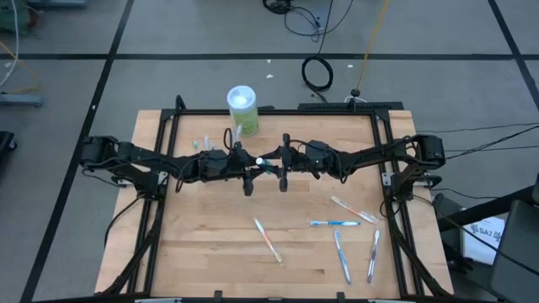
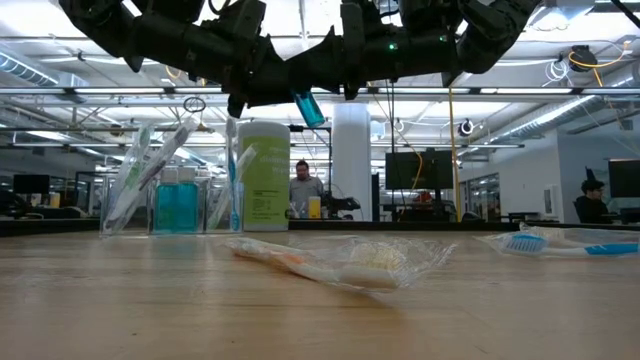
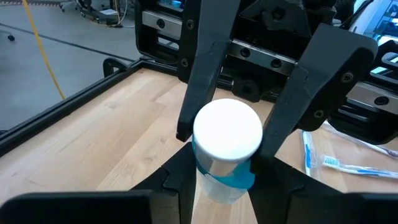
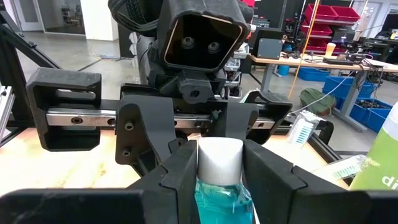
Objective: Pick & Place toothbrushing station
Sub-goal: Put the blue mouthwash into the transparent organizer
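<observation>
Between my two sets of fingers, raised over the middle of the surface (image 1: 210, 252), hangs one small blue tube (image 2: 309, 106) with a white cap. The left gripper (image 1: 249, 172) has its fingers partly closed, pressing the tube's blue body just below the cap, and the right gripper (image 1: 282, 171) has its fingers partly open around the blue body from the opposite side. I judge this a handover in mid-air, both arms meeting nose to nose so the tube can be passed or turned. I cannot tell which side carries the weight right now. Behind the grippers, toward the back edge, the clear plastic cup (image 2: 170, 190) holds upright toothbrushes beside the tall green container (image 1: 242, 108). Loose toothbrushes (image 1: 345, 252) lie scattered on the right front of the surface, well apart from the cup, not yet collected.
</observation>
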Tool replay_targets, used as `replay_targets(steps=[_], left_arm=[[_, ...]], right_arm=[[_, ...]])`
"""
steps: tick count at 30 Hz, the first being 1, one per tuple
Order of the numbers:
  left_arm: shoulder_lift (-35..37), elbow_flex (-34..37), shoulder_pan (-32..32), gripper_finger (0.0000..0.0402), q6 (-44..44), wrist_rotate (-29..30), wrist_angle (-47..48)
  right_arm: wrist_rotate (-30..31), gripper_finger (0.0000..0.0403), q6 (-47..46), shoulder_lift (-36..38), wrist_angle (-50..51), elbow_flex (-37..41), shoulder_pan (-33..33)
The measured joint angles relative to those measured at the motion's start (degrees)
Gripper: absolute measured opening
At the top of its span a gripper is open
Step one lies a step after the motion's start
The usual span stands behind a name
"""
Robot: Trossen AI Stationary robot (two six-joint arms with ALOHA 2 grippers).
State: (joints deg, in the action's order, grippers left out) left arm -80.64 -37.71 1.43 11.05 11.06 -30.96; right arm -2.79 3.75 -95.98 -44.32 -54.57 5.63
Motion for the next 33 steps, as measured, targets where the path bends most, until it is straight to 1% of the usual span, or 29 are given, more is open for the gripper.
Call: replay_targets(steps=[6, 11, 19, 21, 26, 30, 33], left_arm=[[0.0, 0.0, 0.0, 0.0120, 0.2, 0.0, 0.0], [0.0, 0.0, 0.0, 0.0120, 0.3, 0.0, 0.8], [0.0, 0.0, 0.0, 0.0120, 0.3, 0.0, 1.8], [0.0, 0.0, 0.0, 0.0120, 0.4, 0.9, 3.1], [0.2, 0.0, 0.0, 0.0119, 1.1, 2.5, 5.3], [3.5, 0.0, 0.0, 0.0119, 0.4, 3.0, 10.6], [7.7, 0.0, -0.2, 0.0119, 1.3, 5.3, 17.4]], right_arm=[[0.0, 0.0124, 0.0, 0.0, 0.0, 0.0, 0.0], [0.0, 0.0134, 0.0, 0.0, 0.0, 0.0, 0.0], [0.0, 0.0173, 0.4, 0.0, 0.0, 0.0, 0.0], [0.0, 0.0184, 0.4, 0.0, -0.1, 0.0, 0.0], [0.1, 0.0204, 0.4, 2.5, 1.4, 0.1, 0.0], [0.4, 0.0208, 0.6, 6.4, 9.4, 0.2, 0.0], [3.5, 0.0205, 1.8, 9.4, 16.6, 0.0, 0.0]])
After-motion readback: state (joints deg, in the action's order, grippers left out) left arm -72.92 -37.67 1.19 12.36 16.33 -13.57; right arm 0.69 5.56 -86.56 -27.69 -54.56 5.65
